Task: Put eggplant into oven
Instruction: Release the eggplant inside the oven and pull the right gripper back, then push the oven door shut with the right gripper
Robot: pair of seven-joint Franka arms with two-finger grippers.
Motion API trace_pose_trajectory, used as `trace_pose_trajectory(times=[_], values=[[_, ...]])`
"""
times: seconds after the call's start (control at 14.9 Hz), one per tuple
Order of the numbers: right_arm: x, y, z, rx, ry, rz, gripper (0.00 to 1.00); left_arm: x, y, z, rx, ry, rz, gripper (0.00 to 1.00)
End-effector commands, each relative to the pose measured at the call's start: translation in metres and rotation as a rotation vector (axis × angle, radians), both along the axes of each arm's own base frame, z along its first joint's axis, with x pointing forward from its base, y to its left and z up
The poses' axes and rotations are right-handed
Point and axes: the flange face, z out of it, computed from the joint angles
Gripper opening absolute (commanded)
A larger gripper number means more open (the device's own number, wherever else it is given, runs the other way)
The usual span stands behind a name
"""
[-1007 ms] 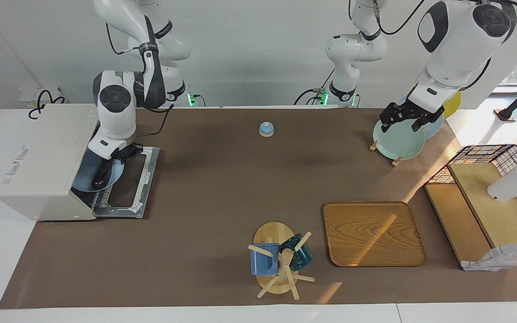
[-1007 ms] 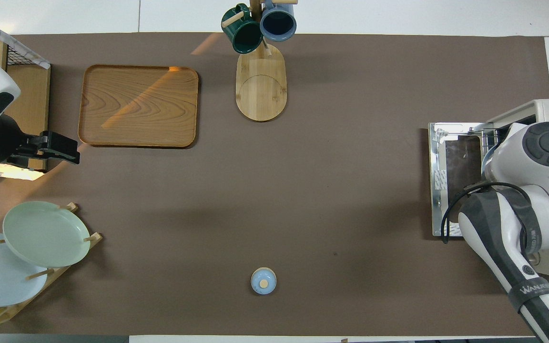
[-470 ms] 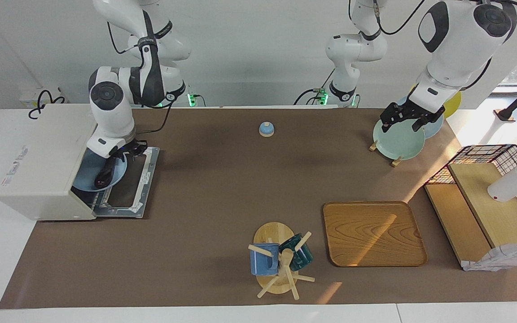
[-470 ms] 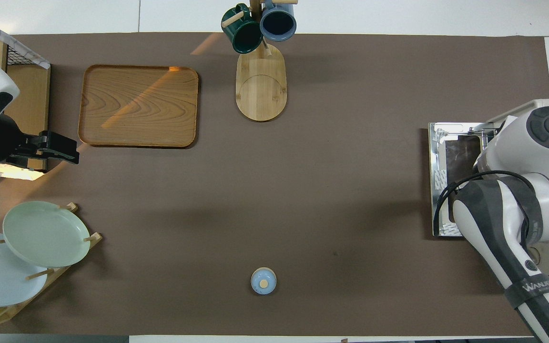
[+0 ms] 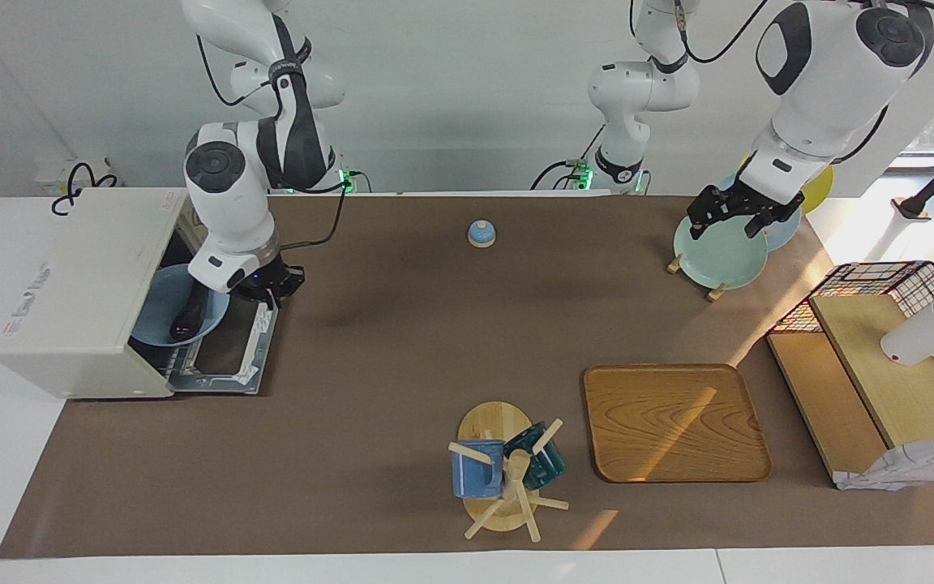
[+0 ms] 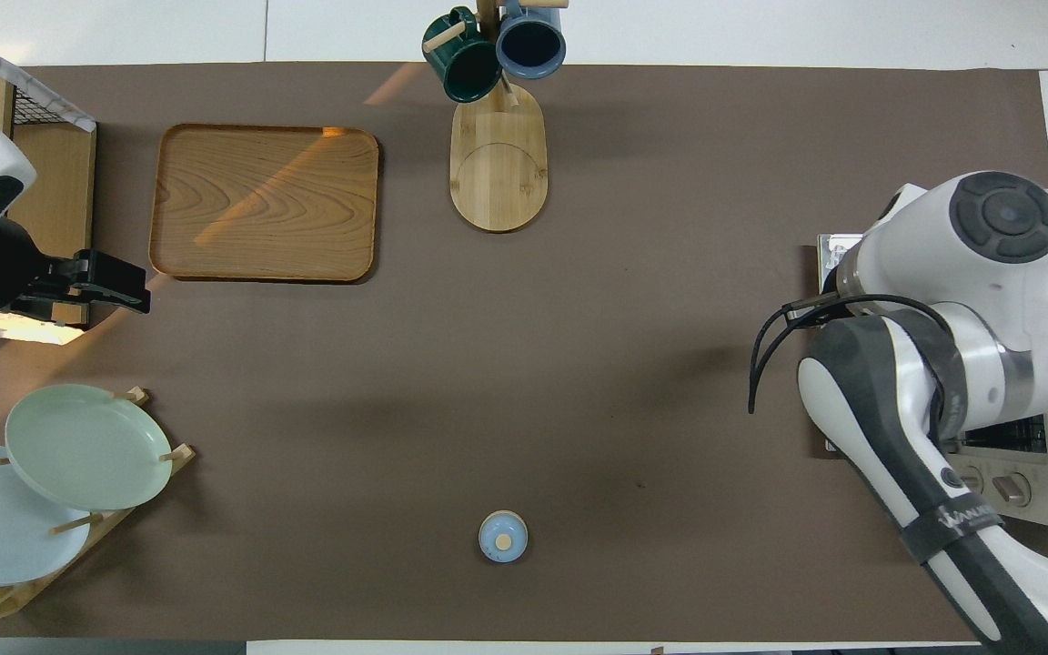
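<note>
My table (image 5: 370, 341) wears a brown mat. On it sit the oven (image 5: 78, 292), wooden tray (image 5: 675, 422), mug stand (image 5: 499, 470) and plate rack (image 5: 694, 272).

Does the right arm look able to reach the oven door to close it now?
Probably yes: the right tool hangs shut over the lowered oven door, beside the eggplant, and nothing stands between.

Right claw (image 5: 271, 290) apparently off eggplant (image 5: 189, 314)
</note>
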Motion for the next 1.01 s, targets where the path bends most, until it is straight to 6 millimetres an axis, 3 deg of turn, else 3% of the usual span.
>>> trace_pose_trajectory(times=[0.0, 0.2, 0.47, 0.67, 0.94], values=[[0.01, 0.004, -0.037, 0.027, -0.009, -0.039, 0.0, -0.004, 0.003, 0.002, -0.001, -0.004, 0.008, 1.0], [0.01, 0.0, -0.054, 0.025, 0.013, -0.047, 0.0, -0.004, 0.003, 0.002, -0.001, -0.004, 0.008, 1.0], [-0.007, -0.007, -0.07, 0.012, 0.061, -0.052, 0.0, -0.004, 0.002, 0.002, -0.001, -0.004, 0.006, 1.0], [-0.008, -0.024, -0.071, 0.007, 0.062, -0.071, 0.0, -0.004, 0.002, 0.002, -0.001, -0.004, 0.006, 1.0], [-0.022, -0.026, -0.08, 0.001, 0.089, -0.071, 0.0, -0.004, 0.002, 0.002, -0.001, -0.004, 0.006, 1.0]])
